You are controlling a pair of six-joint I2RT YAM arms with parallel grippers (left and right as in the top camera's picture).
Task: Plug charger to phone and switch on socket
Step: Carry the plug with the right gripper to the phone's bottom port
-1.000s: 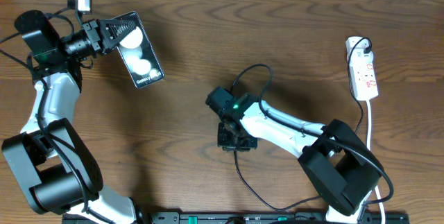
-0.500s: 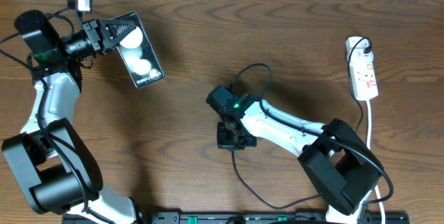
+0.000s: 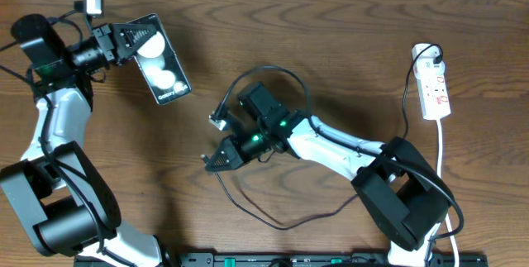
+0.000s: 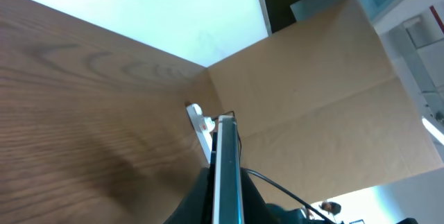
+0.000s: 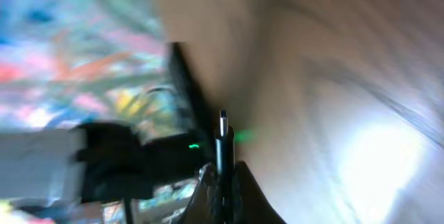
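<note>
- Your left gripper (image 3: 132, 40) is clamped on one end of the phone (image 3: 165, 73) at the table's (image 3: 331, 19) far-left corner.
- Your right gripper (image 3: 212, 161) pinches the charger (image 3: 256, 216) at its plug tip (image 5: 222, 123) near mid-table, well apart from the phone.
- The socket (image 3: 434, 85) lies at the right edge.

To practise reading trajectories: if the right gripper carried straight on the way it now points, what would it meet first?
Probably only bare table, then the left arm's lower link; height is unclear. The right gripper, holding the charger, aims wide of the phone.
</note>
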